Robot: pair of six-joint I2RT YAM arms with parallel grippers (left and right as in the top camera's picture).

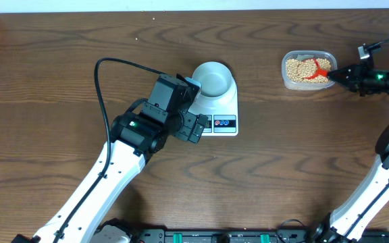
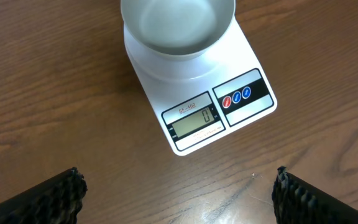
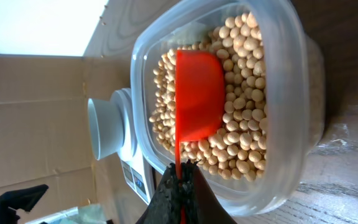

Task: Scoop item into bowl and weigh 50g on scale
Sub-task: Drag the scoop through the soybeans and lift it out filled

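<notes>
The white bowl (image 1: 213, 78) stands on the white scale (image 1: 223, 108) at mid-table; its inside holds nothing (image 2: 178, 25), and the scale's display (image 2: 192, 121) reads 0. My left gripper (image 1: 196, 127) hovers open just in front of the scale, its black fingertips (image 2: 59, 193) wide apart over bare wood. At the far right, beige beans (image 1: 297, 68) fill a clear plastic container (image 1: 307, 55). My right gripper (image 1: 336, 73) is shut on the thin handle of an orange scoop (image 3: 199, 93), whose cup lies among the beans (image 3: 244, 134).
Brown wooden table (image 1: 80, 61) all around. A black cable (image 1: 100, 88) loops off the left arm. Cardboard (image 3: 30, 118) and a pale wall lie beyond the table's far edge. A black rail (image 1: 221, 236) runs along the near edge.
</notes>
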